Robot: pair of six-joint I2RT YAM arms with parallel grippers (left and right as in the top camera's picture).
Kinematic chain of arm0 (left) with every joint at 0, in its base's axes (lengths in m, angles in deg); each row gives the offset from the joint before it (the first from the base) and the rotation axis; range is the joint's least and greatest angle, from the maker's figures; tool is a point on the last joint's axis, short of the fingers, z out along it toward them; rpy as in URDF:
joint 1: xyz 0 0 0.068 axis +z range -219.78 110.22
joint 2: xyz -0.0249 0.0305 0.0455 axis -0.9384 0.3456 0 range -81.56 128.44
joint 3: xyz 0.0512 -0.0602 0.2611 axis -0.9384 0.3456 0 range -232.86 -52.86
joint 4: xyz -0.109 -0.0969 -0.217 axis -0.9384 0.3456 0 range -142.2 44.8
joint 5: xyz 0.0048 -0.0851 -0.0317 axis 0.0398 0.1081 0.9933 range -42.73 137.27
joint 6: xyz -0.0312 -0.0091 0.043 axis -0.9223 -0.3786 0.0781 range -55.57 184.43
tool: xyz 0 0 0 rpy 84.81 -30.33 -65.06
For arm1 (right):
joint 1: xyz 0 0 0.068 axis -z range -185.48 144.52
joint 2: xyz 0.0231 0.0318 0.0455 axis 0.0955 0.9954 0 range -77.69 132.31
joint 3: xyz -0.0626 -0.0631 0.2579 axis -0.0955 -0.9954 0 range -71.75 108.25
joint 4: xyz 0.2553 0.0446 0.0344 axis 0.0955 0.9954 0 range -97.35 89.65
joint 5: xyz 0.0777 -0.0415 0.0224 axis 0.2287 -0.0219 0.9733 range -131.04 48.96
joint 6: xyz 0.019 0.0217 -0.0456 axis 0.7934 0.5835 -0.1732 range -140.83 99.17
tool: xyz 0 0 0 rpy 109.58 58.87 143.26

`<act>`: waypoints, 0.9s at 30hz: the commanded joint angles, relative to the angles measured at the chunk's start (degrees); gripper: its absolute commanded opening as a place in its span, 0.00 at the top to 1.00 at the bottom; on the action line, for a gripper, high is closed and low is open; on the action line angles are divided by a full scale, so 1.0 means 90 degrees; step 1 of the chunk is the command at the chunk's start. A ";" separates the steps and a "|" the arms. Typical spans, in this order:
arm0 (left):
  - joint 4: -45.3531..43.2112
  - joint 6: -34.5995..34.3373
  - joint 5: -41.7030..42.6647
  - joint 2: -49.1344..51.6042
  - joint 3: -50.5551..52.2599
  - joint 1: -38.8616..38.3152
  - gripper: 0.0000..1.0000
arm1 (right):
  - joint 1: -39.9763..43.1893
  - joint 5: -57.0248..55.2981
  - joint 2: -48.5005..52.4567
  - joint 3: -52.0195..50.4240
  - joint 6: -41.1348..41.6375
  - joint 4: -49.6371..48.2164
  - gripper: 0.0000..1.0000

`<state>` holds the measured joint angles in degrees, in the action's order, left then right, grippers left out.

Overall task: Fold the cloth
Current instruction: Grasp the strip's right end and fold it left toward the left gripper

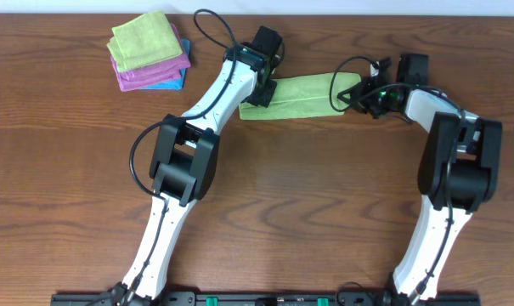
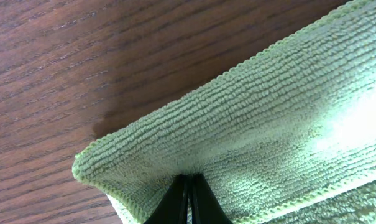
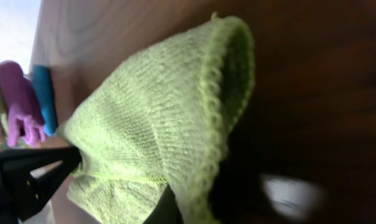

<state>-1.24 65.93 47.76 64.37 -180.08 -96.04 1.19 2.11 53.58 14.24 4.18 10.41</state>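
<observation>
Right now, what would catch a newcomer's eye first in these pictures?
The long green cloth at the far middle of the table, pinched at one end by the left gripper and at the other by the right gripper. Next, the stack of folded cloths at the far left corner, green on top.

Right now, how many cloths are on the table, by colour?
Green: 2, the cloth being folded and the stack's top cloth
Pink: 1, the pink cloth mid-stack
Blue: 1, the blue cloth at the bottom
Total: 4 visible
</observation>
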 commanded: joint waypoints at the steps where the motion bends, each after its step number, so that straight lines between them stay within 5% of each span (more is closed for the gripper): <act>1: 0.0146 -0.0041 0.0304 0.0189 0.0165 -0.0022 0.94 | -0.0219 -0.0272 -0.0058 0.0430 -0.0389 0.0393 0.98; 27: 0.0092 -0.0051 0.0449 0.0165 0.0163 0.0005 0.94 | -0.1664 -0.1304 -0.1190 0.0792 -0.0940 0.1501 0.99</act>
<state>-1.37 65.93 48.79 64.37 -180.08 -95.69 -11.55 -9.60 44.40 20.23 -2.59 23.72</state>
